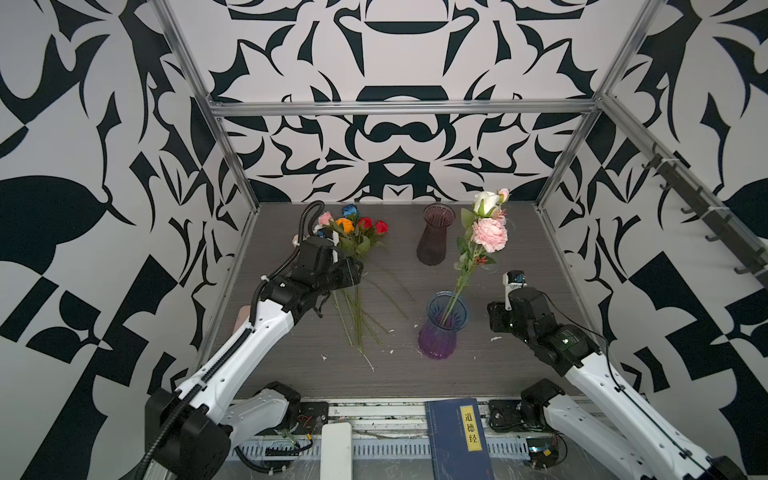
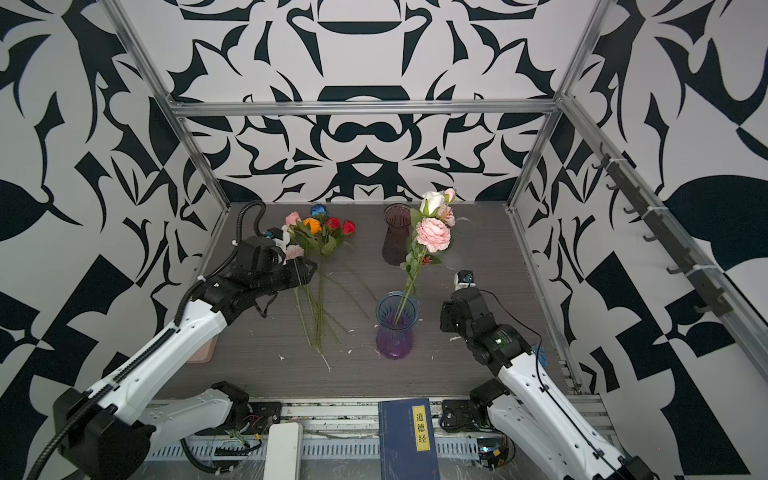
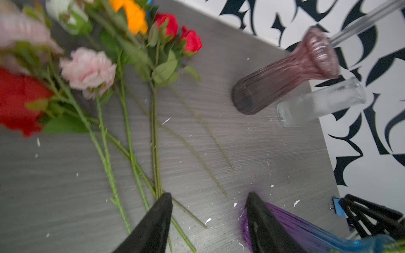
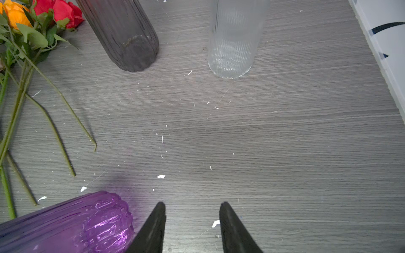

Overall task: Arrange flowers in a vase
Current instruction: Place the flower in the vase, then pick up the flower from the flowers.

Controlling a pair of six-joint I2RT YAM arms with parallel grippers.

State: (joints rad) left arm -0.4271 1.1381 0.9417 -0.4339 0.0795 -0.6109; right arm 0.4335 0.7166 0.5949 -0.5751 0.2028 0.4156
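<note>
Left gripper (image 3: 209,193), jaws parted and empty, hovers over loose green-stemmed fabric roses (image 3: 87,70), likely picking one for the purple ribbed glass vase (image 1: 438,340).

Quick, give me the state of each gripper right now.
Left gripper: open, holding nothing, by the loose flowers.
Right gripper: open, holding nothing, beside the purple vase.

I see a grey wood-grain worktop (image 1: 478,374) and black-and-white patterned walls (image 1: 395,62). The ribbed vase (image 1: 438,338) near its front edge is purple, blue-rimmed; its blooms (image 1: 490,235) pink and white. Loose flowers (image 1: 345,224): red, orange, blue, pink, green stems.
</note>
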